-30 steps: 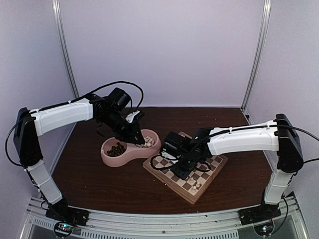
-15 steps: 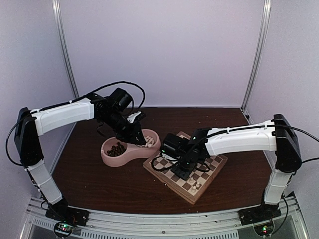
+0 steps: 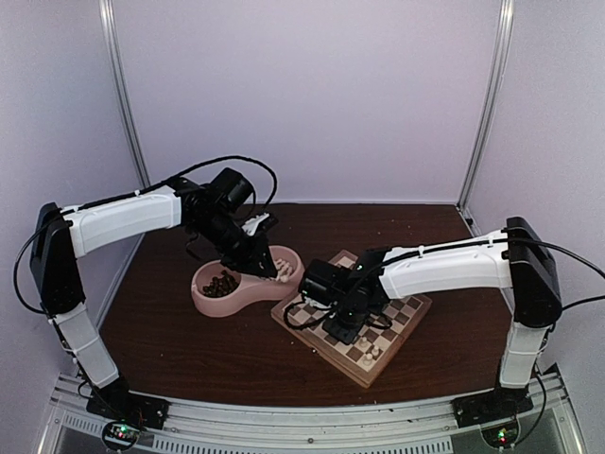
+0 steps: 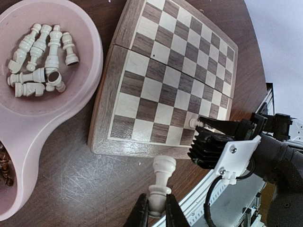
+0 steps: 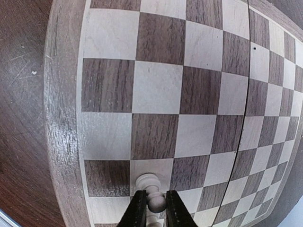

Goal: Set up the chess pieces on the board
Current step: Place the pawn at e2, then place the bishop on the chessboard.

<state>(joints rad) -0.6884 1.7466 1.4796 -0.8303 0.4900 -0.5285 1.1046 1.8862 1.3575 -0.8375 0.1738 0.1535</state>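
Observation:
The board (image 3: pixel 408 308) lies right of centre on the dark table. My left gripper (image 4: pixel 157 211) is shut on the head end of a white chess piece (image 4: pixel 162 176), held base-out above the table beside the board's (image 4: pixel 156 71) edge. In the top view it hangs at the pink dish's right bowl (image 3: pixel 267 267). My right gripper (image 5: pixel 156 208) is low over the board's near-left corner, jaws closed around the head of a white pawn (image 5: pixel 148 184) that stands on a light square. That gripper and pawn (image 4: pixel 193 122) also show in the left wrist view.
The pink double-bowl dish (image 3: pixel 206 301) sits left of the board, with dark pieces (image 3: pixel 222 283) in one bowl and several white pieces (image 4: pixel 40 56) in the other. Three white pieces (image 3: pixel 371 355) stand near the board's front corner. The table's metal rail (image 3: pixel 312 437) runs along the front.
My right gripper has come down slightly with the pawn onto a square. The left arm has barely moved.

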